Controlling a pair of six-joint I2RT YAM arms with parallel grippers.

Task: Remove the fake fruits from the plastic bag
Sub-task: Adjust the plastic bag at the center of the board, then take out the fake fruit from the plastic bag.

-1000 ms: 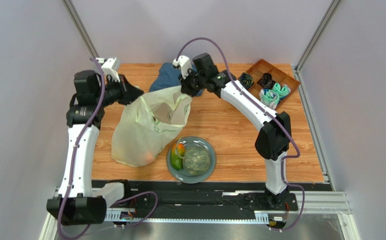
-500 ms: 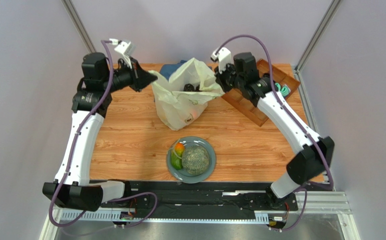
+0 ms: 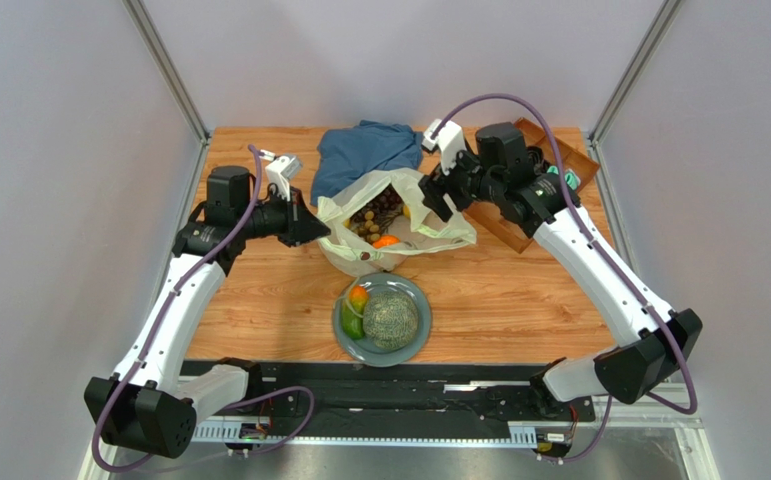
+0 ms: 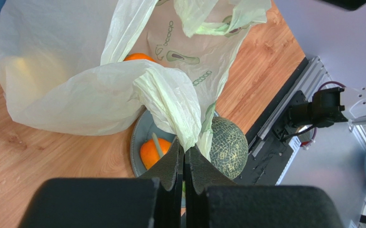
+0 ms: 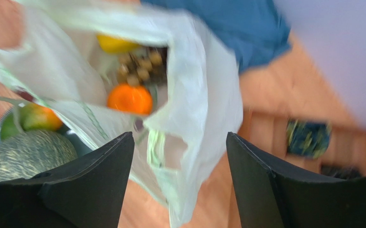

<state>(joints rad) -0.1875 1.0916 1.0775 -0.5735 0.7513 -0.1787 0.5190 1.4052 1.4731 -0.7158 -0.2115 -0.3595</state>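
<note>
left claw (image 4: 184, 151): shut tight, pinching a fold of bag (image 4: 75, 95) rim right at the tips
right claw (image 5: 180, 138): jaws wide apart, nothing held; loose bag rim hangs just ahead, between the fingers
bag: slumped on the table between the two claws, mouth gaping up and toward right claw, one side pulled out by left claw
out already: melon (image 3: 391, 320), orange-red piece (image 3: 358, 296) and green piece (image 3: 350, 323) on plate (image 3: 404, 287); just beyond left claw's tips in its wrist view, near-side of both claws from above
in bag: orange (image 5: 130, 99) straight ahead of right claw, yellow piece (image 5: 116, 44) further in, tan bits (image 5: 139, 64) between those two, grapes (image 3: 387, 200) beside them; picture blurred, exact count not clear
progress: judged partway, big fruit out, several small ones left
left to do: reach right claw into the open mouth, lift out orange, yellow piece, grapes, tan bits, one at a time, probably
risk: thin plastic likely to fold over the fruit once slack; grapes and tan bits small, easy to miss
other: cloth (image 5: 246, 23) beyond the bag from right claw; tray (image 5: 265, 130) off to its right
</note>
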